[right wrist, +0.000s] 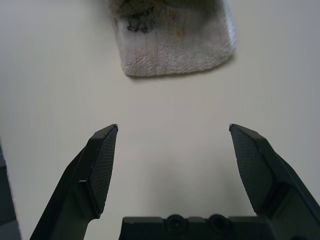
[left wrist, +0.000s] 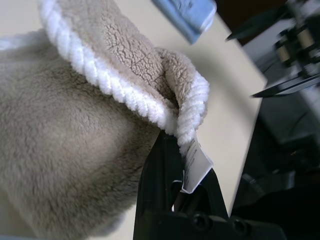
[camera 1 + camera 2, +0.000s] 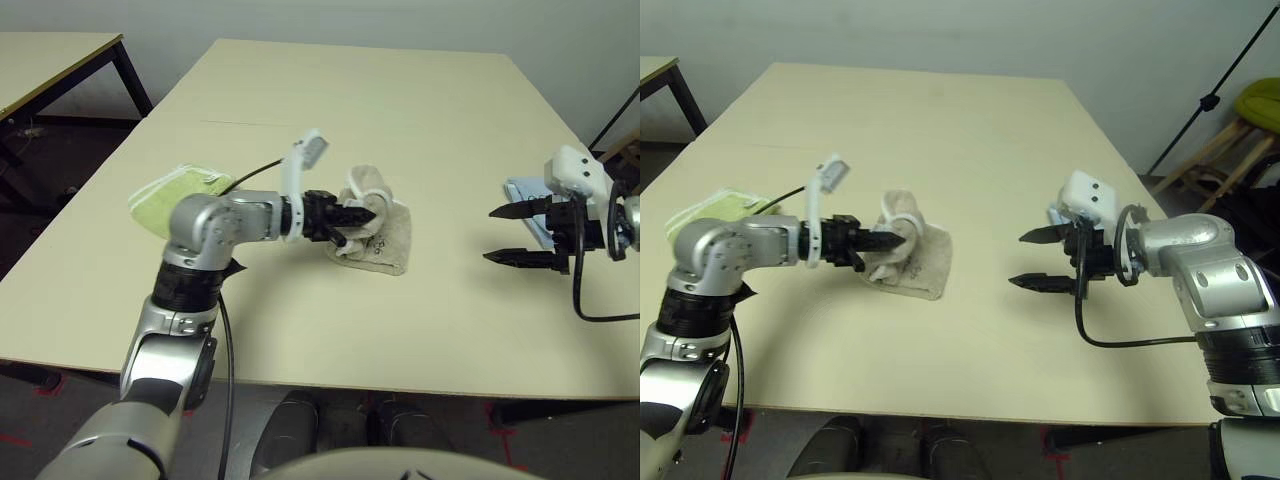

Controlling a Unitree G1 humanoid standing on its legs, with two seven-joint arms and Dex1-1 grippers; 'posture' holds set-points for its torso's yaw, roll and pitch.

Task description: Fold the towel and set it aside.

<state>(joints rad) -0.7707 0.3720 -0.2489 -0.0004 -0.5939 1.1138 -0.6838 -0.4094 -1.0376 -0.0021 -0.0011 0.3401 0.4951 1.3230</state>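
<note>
Yellow-green cloth (image 3: pixel 178 192) lies folded at the left side of the table (image 3: pixel 400 110), partly behind the left arm's silver elbow. Just to its right, the left gripper (image 3: pixel 362 216) reaches sideways toward the middle of the table, its black fingers pinched tight on a white-edged corner of the towel (image 3: pixel 385 240), right by the small white tag (image 2: pixel 196 165). That corner is lifted and curled over, while the remainder of the beige-brown towel sits bunched on the tabletop near the centre, with a small dark printed mark (image 1: pixel 139 21) showing on its lower layer. Bare table separates it from the right gripper (image 3: pixel 1040 260), which hovers well apart with its two fingers spread wide and nothing between them. Behind that gripper a light blue cloth (image 3: pixel 525 200) rests near the table's right edge.
</note>
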